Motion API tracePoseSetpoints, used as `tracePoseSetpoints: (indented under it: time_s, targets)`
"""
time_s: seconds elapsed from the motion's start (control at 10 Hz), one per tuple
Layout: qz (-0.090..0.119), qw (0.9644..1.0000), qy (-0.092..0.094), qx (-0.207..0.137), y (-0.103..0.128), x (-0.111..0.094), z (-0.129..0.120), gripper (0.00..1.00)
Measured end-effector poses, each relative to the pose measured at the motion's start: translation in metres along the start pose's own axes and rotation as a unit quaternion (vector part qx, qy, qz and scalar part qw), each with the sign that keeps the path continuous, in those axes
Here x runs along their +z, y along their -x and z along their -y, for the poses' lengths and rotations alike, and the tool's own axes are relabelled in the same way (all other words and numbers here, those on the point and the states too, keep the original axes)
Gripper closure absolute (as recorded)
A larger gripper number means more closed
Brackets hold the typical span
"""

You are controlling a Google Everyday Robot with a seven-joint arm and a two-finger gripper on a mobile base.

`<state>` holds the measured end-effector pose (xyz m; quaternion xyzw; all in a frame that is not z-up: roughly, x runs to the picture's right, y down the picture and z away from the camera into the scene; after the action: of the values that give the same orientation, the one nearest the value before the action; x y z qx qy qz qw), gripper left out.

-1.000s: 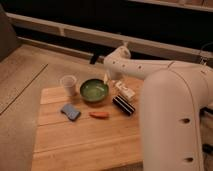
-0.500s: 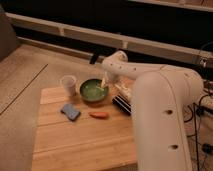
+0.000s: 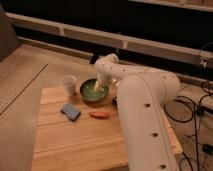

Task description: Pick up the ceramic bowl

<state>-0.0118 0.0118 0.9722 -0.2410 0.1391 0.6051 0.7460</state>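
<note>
The ceramic bowl (image 3: 92, 91) is round, shallow and glossy green with a darker rim. It sits near the back of the wooden table (image 3: 75, 142). My white arm reaches over from the right. My gripper (image 3: 101, 85) hangs at the bowl's right rim, its tip down inside or just over the bowl. A small pale cup (image 3: 68, 85) stands just left of the bowl.
A blue sponge (image 3: 70, 111) lies in front of the cup. An orange carrot-like item (image 3: 99, 114) lies in front of the bowl. A dark object is partly hidden behind my arm at the right. Cables (image 3: 192, 107) lie on the floor to the right.
My arm has swung left and forward; the gripper moved from right of the bowl to over its right rim. The bowl, cup, sponge and orange item have not moved.
</note>
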Motion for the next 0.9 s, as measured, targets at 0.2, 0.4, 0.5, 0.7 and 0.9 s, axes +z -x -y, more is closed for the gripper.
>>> tracePoseSetpoints:
  time_s: [0.2,0.4,0.5,0.7,0.9]
  targets:
    - [-0.028,0.9995,-0.013,0.001,-0.006,0.016,0.011,0.40]
    - [-0.043,0.9986,-0.028,0.014,-0.007,0.024,0.027,0.59]
    - [-0.045,0.9982,-0.034,0.020,-0.005,0.024,0.033,0.69]
    - [-0.044,0.9977,-0.040,0.033,0.001,0.023,0.042,0.89]
    - [-0.036,0.9978,-0.043,0.037,0.009,0.016,0.045,1.00]
